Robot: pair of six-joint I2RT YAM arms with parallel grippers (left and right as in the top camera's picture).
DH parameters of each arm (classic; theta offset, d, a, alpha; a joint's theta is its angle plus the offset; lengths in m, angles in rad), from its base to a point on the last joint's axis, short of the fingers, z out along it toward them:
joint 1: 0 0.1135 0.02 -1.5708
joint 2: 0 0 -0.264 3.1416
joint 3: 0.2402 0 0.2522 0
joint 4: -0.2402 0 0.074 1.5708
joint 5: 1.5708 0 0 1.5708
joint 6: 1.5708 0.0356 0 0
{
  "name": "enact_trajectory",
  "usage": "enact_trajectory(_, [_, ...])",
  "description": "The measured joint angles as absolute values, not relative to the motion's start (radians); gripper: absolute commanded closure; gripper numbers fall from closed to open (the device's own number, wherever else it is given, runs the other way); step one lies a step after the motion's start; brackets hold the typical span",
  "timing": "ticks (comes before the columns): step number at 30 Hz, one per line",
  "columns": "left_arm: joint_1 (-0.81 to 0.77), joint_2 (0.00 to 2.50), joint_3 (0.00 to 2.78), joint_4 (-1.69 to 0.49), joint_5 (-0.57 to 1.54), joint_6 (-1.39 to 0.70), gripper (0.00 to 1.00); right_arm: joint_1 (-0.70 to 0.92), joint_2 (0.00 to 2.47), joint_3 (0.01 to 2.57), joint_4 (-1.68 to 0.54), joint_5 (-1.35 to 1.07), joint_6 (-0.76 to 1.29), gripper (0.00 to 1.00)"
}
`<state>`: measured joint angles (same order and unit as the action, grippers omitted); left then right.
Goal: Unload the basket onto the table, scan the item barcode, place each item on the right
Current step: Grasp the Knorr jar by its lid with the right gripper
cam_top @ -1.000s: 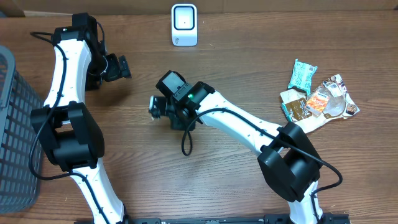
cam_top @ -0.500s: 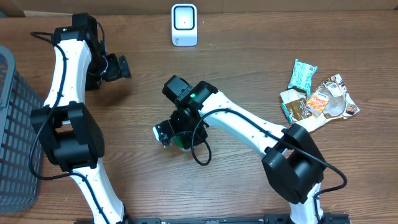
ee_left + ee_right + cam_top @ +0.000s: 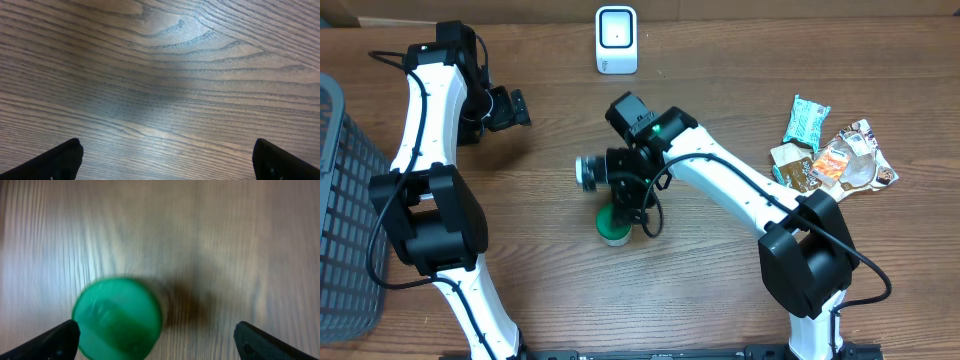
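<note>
**A:** Well, what takes up the most room?

**B:** The wooden table (image 3: 720, 300), and a dark mesh basket (image 3: 340, 200) at its left edge.

**A:** And the arms?

**B:** The left arm (image 3: 425, 110) reaches up the left side. The left gripper (image 3: 170, 162) has its fingers spread wide, with only wood grain between them, so it holds nothing. The right arm (image 3: 730, 185) stretches from the near right towards the middle of the table.

**A:** Is the right gripper (image 3: 160, 340) holding anything?

**B:** No. Its fingertips (image 3: 55, 340) stand far apart at the bottom corners of the wrist view, and neither one touches anything.

**A:** What else is on the table?

**B:** A pile of snack packets (image 3: 830, 160) lies at the right, well apart from the arms. A white scanner (image 3: 616, 40) stands at the far edge.

**A:** Where is the item?

**B:** The green-lidded tub (image 3: 614, 226) sits on the table near the middle, lid up, just below the right gripper. In the wrist view it is blurred and lies nearer one finger than the other, free of both.
</note>
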<state>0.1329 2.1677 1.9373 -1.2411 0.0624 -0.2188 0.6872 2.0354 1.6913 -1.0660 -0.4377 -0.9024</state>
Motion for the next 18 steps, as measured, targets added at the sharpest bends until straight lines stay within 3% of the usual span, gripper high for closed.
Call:
enact_trajectory(5, [0.133,2.168,1.937,-1.242,0.062,-0.219,0.00,0.676,2.027,1.823,-1.069,-0.453,-0.328,0.00])
enact_trajectory(11, [0.133,2.168,1.937,-1.242,0.062,-0.219,0.00,0.682,2.009,1.835,-1.098,-0.529,0.006,0.00])
enact_trajectory(18, [0.133,2.168,1.937,-1.242,0.062,-0.219,0.00,0.715,2.009,1.831,-1.248,-0.160,0.580,0.00])
